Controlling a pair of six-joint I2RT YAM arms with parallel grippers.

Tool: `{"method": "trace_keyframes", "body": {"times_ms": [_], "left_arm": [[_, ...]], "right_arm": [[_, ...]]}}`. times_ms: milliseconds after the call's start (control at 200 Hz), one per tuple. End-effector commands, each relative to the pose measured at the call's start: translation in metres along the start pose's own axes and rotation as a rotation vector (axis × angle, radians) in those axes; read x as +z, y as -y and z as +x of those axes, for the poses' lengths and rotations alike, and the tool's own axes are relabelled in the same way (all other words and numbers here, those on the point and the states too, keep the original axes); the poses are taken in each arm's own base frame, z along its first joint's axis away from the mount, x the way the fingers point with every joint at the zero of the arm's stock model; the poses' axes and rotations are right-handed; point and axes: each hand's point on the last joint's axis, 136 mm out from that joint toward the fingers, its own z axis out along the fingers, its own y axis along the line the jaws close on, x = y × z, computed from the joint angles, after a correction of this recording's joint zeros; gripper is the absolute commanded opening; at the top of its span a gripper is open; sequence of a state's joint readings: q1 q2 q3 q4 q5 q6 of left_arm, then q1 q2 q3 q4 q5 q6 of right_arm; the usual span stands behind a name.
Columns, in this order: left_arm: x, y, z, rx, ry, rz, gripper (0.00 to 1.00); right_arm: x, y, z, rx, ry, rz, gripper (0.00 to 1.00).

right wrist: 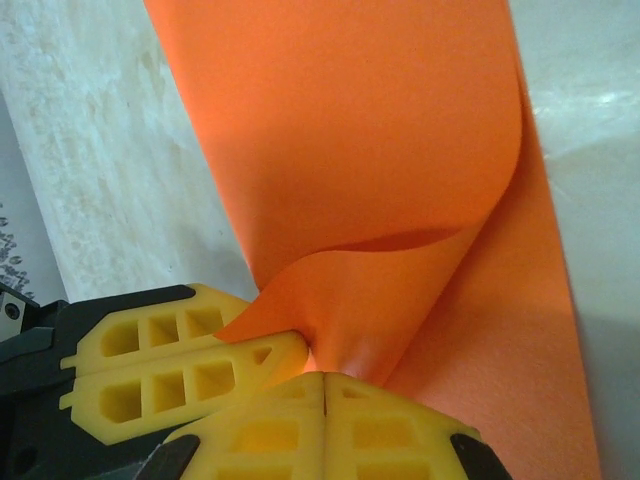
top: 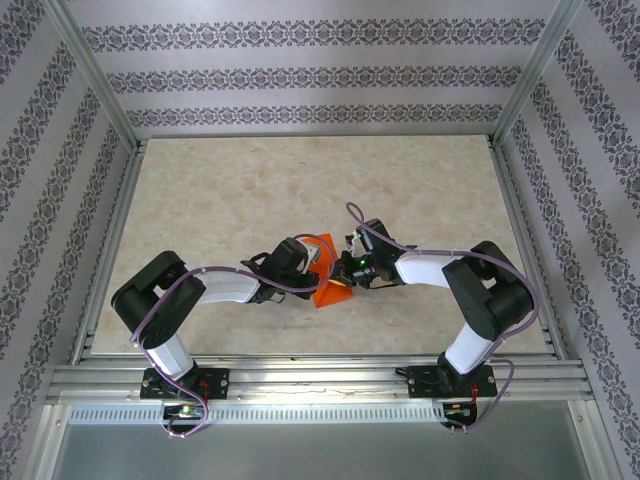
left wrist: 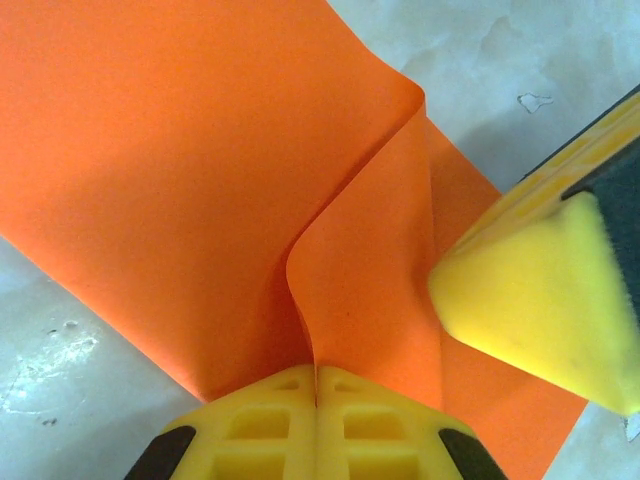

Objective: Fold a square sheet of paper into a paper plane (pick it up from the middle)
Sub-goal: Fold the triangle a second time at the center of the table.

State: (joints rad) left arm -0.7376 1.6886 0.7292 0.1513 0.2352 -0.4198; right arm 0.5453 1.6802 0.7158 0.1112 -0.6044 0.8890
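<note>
Patterned walls point(top: 300, 80) enclose the pale marbled tabletop point(top: 220, 200). At its middle the two arms meet over the square sheet of paper point(top: 332, 293) (bright orange, plain, buckled upward into a curling ridge). The left fingers point(left wrist: 335, 385) are clamped on that ridge, and the right fingers point(right wrist: 290, 395) are shut just beside them.

The table point(top: 200, 220) is a pale beige, marble-patterned slab across the middle of the top view. Aluminium rails point(top: 310, 375) border its lower edge and both sides. Just below and right of its centre sits the orange paper point(top: 331, 293), creased and partly raised. Its lower edge seems to rest on the surface, though that is hard to confirm. In the left wrist view, faint dark specks point(left wrist: 48, 333) mark the tabletop at lower left.
</note>
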Motion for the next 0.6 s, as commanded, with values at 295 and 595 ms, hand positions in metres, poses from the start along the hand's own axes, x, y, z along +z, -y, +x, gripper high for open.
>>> {"method": "trace_keyframes", "body": {"times_ms": [295, 595], "left_arm": [[-0.001, -0.013, 0.017, -0.036, -0.049, -0.03, 0.0], [-0.001, -0.016, 0.02, -0.046, -0.051, -0.033, 0.0]], "right_arm": [[0.011, -0.008, -0.01, 0.001, -0.011, -0.035, 0.0], [0.021, 0.036, 0.003, 0.055, -0.028, 0.074, 0.0]]}}
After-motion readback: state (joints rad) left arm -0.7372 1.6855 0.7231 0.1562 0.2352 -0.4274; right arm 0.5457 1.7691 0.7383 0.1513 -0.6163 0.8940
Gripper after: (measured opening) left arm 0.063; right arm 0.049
